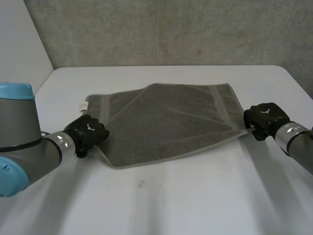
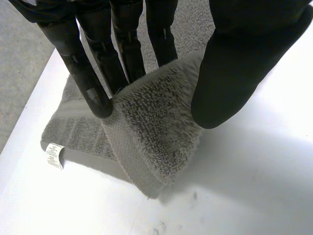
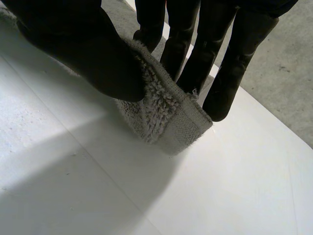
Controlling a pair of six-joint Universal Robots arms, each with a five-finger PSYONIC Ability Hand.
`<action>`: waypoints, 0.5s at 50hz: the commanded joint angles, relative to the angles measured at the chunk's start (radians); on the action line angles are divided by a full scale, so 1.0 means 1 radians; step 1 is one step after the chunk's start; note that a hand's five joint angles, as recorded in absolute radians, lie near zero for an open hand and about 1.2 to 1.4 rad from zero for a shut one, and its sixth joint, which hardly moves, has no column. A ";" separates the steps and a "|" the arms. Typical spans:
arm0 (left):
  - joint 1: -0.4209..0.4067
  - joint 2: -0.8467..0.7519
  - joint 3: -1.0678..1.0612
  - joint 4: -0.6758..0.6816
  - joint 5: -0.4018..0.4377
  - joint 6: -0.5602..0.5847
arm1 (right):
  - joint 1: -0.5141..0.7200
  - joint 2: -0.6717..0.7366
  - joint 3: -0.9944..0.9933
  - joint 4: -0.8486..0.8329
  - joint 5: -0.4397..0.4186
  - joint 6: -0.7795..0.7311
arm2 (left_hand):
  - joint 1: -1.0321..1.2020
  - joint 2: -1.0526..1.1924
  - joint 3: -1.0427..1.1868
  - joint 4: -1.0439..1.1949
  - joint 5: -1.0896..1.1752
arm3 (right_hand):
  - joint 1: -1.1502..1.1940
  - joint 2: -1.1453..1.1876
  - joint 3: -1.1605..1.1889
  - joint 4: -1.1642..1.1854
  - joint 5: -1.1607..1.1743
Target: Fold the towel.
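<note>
A grey towel (image 1: 166, 122) lies spread on the white table (image 1: 176, 200), a diagonal crease across its far left part. My left hand (image 1: 87, 133) is at the towel's near left corner. In the left wrist view that corner (image 2: 151, 132) stands raised between the thumb (image 2: 239, 63) and the fingers (image 2: 93, 88), pinched. My right hand (image 1: 263, 118) is at the near right corner. In the right wrist view its thumb (image 3: 88, 49) presses the hemmed corner (image 3: 166, 112) against the fingers, lifting it slightly off the table.
A small white label (image 1: 84, 105) sticks out at the towel's far left corner, also visible past the left hand's fingers (image 2: 55, 155). A grey wall runs behind the table's far edge. Bare table stretches in front of the towel.
</note>
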 commanded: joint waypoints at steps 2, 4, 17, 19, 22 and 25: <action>-0.001 0.050 -0.044 -0.001 0.001 0.001 | 0.000 0.002 0.001 0.000 0.000 -0.001 | 0.110 0.110 0.109 0.110 0.108 | 0.007 0.182 0.181 0.180 0.186; -0.001 0.045 -0.049 0.002 0.000 0.001 | 0.000 0.002 0.001 0.000 0.000 -0.001 | 0.113 0.113 0.112 0.113 0.111 | 0.007 0.182 0.181 0.180 0.186; -0.001 -0.042 -0.051 0.040 0.001 0.001 | 0.002 0.006 0.008 0.000 0.002 -0.015 | 0.407 0.408 0.407 0.408 0.406 | 0.007 0.182 0.181 0.180 0.186; -0.001 -0.042 -0.049 0.049 0.001 0.001 | 0.002 0.005 0.008 0.000 0.002 -0.018 | 0.611 0.612 0.611 0.612 0.610 | 0.007 0.182 0.181 0.180 0.186; 0.000 -0.030 -0.038 0.069 -0.002 -0.001 | -0.002 -0.008 0.000 0.001 0.005 -0.018 | 0.611 0.612 0.611 0.612 0.610 | 0.007 0.182 0.181 0.180 0.186; 0.014 0.009 -0.035 0.079 -0.011 -0.010 | -0.017 -0.034 -0.012 0.024 0.003 -0.016 | 0.611 0.612 0.611 0.612 0.610 | 0.007 0.182 0.181 0.180 0.186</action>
